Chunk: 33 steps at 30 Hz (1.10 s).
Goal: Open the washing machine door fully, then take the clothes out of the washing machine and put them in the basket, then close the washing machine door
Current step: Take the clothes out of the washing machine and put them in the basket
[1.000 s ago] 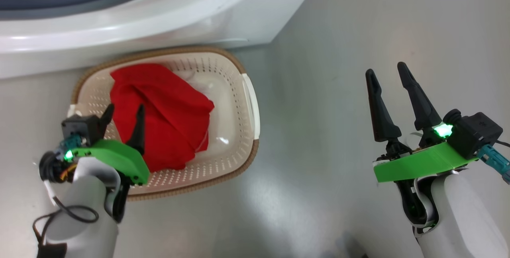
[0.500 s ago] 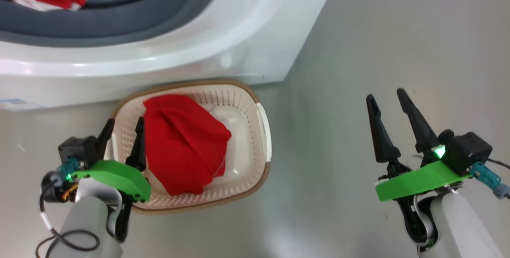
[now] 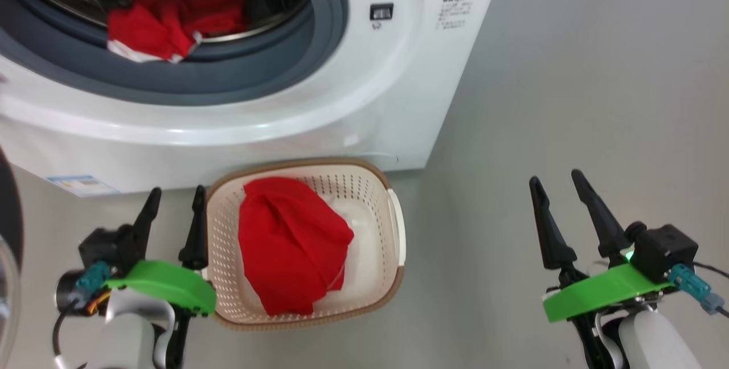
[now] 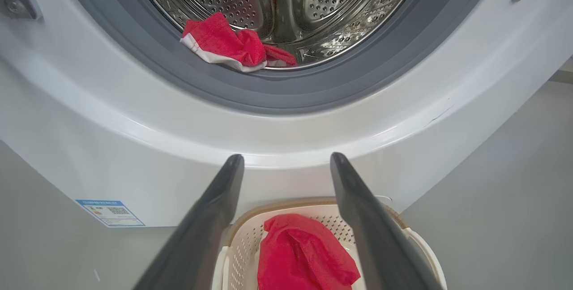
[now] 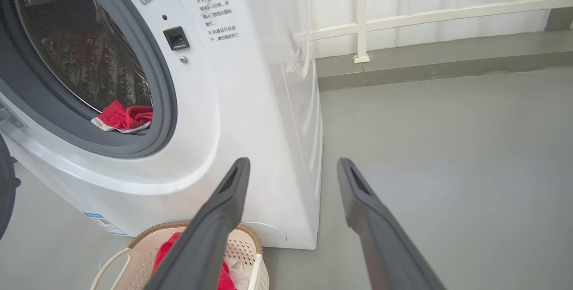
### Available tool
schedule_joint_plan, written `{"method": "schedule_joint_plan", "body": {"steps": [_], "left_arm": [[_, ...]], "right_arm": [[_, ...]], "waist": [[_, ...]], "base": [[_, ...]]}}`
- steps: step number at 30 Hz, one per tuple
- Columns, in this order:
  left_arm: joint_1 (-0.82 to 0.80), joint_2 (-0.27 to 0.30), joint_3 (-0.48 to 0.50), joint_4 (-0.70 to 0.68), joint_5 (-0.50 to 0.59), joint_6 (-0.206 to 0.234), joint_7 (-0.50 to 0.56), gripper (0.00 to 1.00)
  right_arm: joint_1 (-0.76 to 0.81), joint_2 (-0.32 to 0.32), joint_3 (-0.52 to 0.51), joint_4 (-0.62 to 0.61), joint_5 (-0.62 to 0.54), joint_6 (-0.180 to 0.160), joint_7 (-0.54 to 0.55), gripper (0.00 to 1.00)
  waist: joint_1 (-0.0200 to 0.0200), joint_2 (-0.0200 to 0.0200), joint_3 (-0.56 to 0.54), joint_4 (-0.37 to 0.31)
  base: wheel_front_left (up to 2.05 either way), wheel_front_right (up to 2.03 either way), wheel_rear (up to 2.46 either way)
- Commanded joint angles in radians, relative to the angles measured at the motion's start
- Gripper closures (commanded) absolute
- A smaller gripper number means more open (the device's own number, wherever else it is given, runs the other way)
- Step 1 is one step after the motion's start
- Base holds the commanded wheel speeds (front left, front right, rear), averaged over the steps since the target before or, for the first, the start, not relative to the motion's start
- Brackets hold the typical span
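The washing machine (image 3: 319,101) stands with its opening uncovered; the washing machine door (image 3: 8,209) shows as a dark rim at the far left edge. Red clothes with white trim (image 3: 165,21) lie at the drum's front lip, also seen in the left wrist view (image 4: 224,44) and the right wrist view (image 5: 121,117). Another red garment (image 3: 290,249) fills the cream basket (image 3: 364,181) on the floor before the machine. My left gripper (image 3: 177,189) is open and empty just left of the basket. My right gripper (image 3: 555,176) is open and empty over bare floor to the right.
Grey floor (image 3: 512,101) spreads to the right of the machine. A white railing and low kerb (image 5: 358,57) run behind it. A small blue label (image 3: 82,185) sits on the machine's lower front.
The head camera has tilted up, bringing the drum and the clothes in it into view. My left gripper has drawn back from over the basket to its left side, still open.
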Motion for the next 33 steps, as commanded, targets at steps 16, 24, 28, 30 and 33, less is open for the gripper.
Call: {"method": "schedule_joint_plan", "body": {"steps": [16, 24, 28, 30, 33], "left_arm": [[0.193, -0.001, 0.071, -0.207, 0.047, -0.006, -0.008, 0.00], [0.281, -0.010, 0.085, -0.298, 0.068, -0.006, -0.008, 0.00], [0.325, -0.012, 0.097, -0.344, 0.073, -0.006, -0.008, 0.00], [0.345, -0.013, 0.103, -0.362, 0.071, -0.006, -0.008, 0.00], [0.373, -0.014, 0.116, -0.391, 0.070, -0.006, -0.008, 0.00]], "right_arm": [[0.119, -0.030, 0.020, -0.011, 0.018, 0.005, -0.006, 0.00], [0.172, -0.041, 0.014, -0.022, 0.027, 0.005, -0.006, 0.00], [0.192, -0.043, 0.012, -0.027, 0.029, 0.005, -0.006, 0.00], [0.200, -0.042, 0.011, -0.030, 0.029, 0.005, -0.006, 0.00], [0.208, -0.041, 0.010, -0.036, 0.029, 0.005, -0.006, 0.00]], "waist": [[0.0000, 0.0000, -0.186, 0.038], [0.0000, 0.0000, -0.234, 0.045], [0.0000, 0.0000, -0.249, 0.044], [0.0000, 0.0000, -0.254, 0.043], [0.0000, 0.0000, -0.256, 0.038]], "base": [[0.00, 0.00, 0.00], [0.00, 0.00, 0.00], [0.00, 0.00, 0.00], [0.00, 0.00, 0.00], [0.00, 0.00, 0.00]]}}
